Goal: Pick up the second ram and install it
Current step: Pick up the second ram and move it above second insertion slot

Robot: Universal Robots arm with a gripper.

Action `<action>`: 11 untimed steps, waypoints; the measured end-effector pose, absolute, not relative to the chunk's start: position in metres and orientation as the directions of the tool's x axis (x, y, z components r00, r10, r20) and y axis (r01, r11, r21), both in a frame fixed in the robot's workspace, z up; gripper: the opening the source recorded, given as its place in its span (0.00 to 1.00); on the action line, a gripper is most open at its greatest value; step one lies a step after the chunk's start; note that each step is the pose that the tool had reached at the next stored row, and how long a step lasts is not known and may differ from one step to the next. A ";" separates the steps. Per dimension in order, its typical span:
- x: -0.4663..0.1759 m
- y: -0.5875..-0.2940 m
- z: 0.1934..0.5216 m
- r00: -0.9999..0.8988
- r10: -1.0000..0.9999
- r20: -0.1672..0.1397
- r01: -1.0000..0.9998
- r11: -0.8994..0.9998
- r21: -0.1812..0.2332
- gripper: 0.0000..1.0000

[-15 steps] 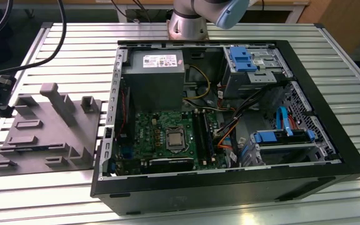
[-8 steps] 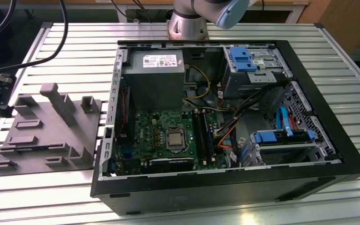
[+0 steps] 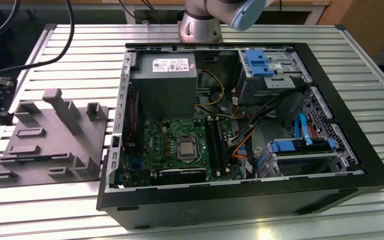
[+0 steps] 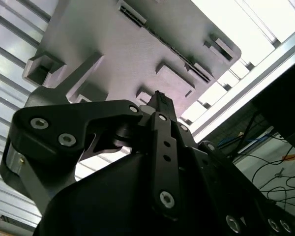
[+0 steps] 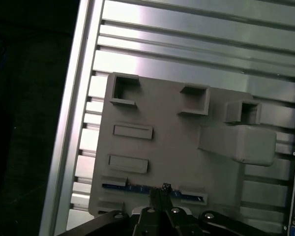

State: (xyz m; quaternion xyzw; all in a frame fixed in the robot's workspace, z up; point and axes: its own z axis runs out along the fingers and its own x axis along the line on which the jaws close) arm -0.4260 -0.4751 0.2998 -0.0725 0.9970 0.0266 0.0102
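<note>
The pincer [image 3: 2, 117], at the exterior view's far left edge, hangs over the second ram [image 5: 125, 187], unlifted in its grey tray [image 3: 52, 150]; it grips nothing.

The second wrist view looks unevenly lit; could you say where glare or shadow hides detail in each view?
Second wrist view: table blown out white, gripper near-black. First wrist view: glare on the table slats, blackness beyond their edge. Exterior view: even light, computer case interior shadowed.
</note>
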 end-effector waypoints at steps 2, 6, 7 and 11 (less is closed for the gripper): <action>-0.426 -0.475 0.300 -0.987 -0.162 -0.024 -0.163 0.985 0.052 0.11; -0.426 -0.475 0.300 -0.980 -0.197 -0.024 -0.198 0.979 0.052 0.11; -0.426 -0.475 0.300 -0.978 -0.206 -0.024 -0.207 0.977 0.052 0.11; -0.426 -0.475 0.300 -0.970 -0.240 -0.024 -0.241 0.969 0.052 0.11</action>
